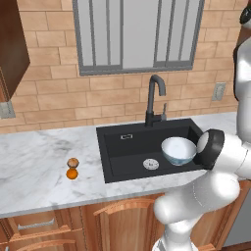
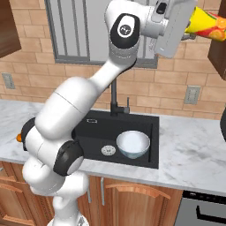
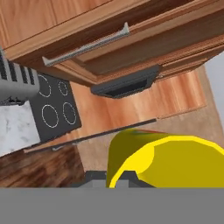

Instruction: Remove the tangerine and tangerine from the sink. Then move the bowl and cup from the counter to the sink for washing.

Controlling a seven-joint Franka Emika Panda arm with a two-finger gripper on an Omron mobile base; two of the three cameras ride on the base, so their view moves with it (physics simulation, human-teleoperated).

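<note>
No writing or brand can be read anywhere. The marble surface (image 1: 44,166) carries the black sink (image 1: 130,147), where the white bowl (image 1: 178,150) sits beside the silver drain (image 1: 151,163). Both tangerines (image 1: 72,168) rest touching on the surface, left of the sink. Raised high, the hand (image 2: 187,26) is clenched on the tilted yellow cup (image 2: 207,23).

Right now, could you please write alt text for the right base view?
The white arm holds the yellow cup high, its gripper shut on it. Below, the white bowl sits in the black sink, set into the marble counter.
</note>
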